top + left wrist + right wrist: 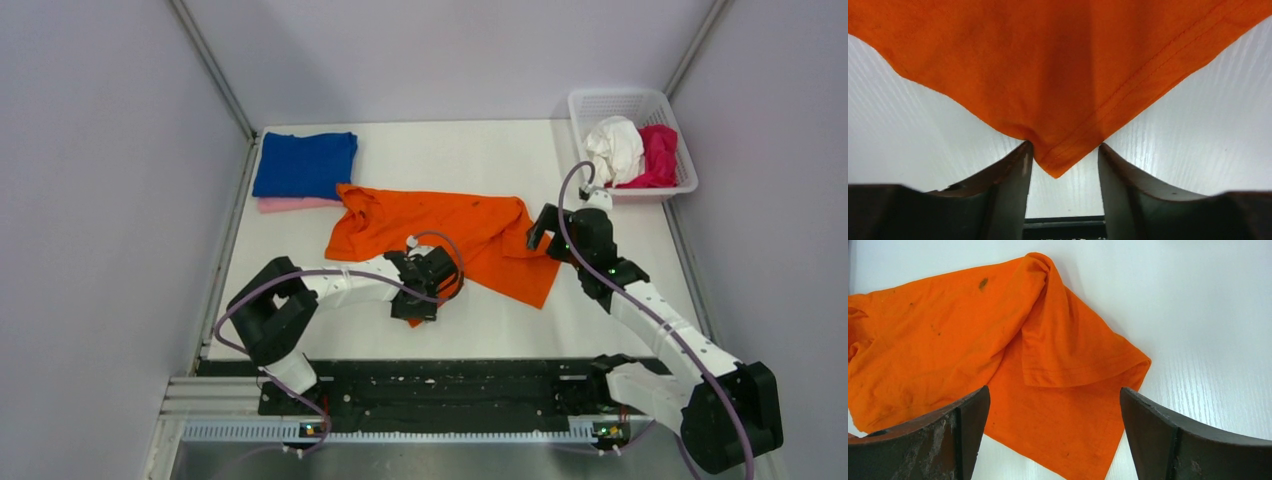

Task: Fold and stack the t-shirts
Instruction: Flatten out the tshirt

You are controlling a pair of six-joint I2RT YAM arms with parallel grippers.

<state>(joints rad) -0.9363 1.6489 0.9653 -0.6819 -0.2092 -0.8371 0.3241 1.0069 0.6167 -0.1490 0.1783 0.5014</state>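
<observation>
Step in hand: spreading orange t-shirt (pixel 470 235), crumpled at centre. Left gripper (pixel 1063 147) narrowly open, straddling its near corner, unclamped; right gripper (pixel 1054 390) wide open above right sleeve. Next: close on cloth, draw flat

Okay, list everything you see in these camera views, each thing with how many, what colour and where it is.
orange t-shirt: one, bright orange, rumpled across mid-table
blue t-shirt: one, royal blue, folded, far left corner, on the pink one
pink t-shirt: one, pale pink, under the blue one, near edge showing
white t-shirt: one, white, bunched in the basket
magenta t-shirt: one, magenta, in the basket, right of the white one
basket: one, white lattice, far right corner
table: one, white
left end effector: one, dark, open, straddling the orange shirt's near corner
right end effector: one, dark, open, over that shirt's right end
</observation>
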